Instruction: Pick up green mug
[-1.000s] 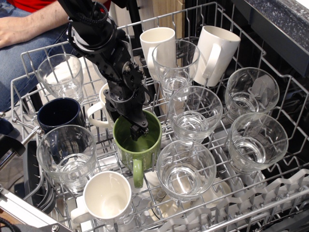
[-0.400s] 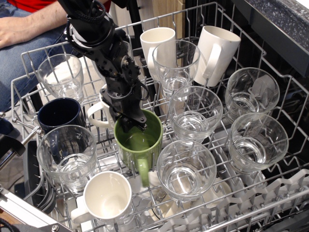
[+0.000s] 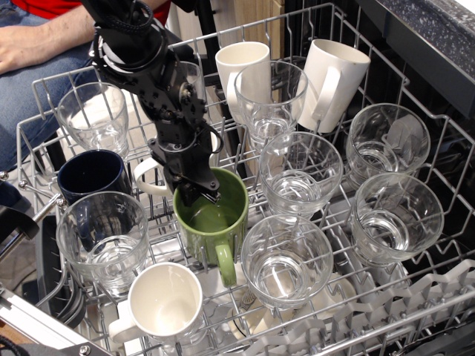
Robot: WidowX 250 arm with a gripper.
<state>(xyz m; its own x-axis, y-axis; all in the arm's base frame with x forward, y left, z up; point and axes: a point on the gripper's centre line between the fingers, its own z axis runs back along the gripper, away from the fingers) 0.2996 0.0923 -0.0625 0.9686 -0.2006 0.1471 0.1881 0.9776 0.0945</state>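
The green mug (image 3: 217,231) stands upright in the middle of the dishwasher rack (image 3: 46,83), with its handle pointing to the front right. My gripper (image 3: 196,194) comes down from the upper left onto the mug's back left rim. One finger is inside the mug and the other is outside it. The jaws look closed on the rim. The mug leans slightly, and its base is hidden among the rack wires.
A navy mug (image 3: 93,174) and a glass (image 3: 104,230) sit left of the green mug. A white mug (image 3: 165,300) is in front and glasses (image 3: 286,256) (image 3: 300,170) are close on the right. White mugs (image 3: 241,63) (image 3: 334,78) stand behind. A person's arm (image 3: 37,37) is at top left.
My gripper shifted left onto the mug's back left rim and closed. The green mug has turned, so its handle swung right.
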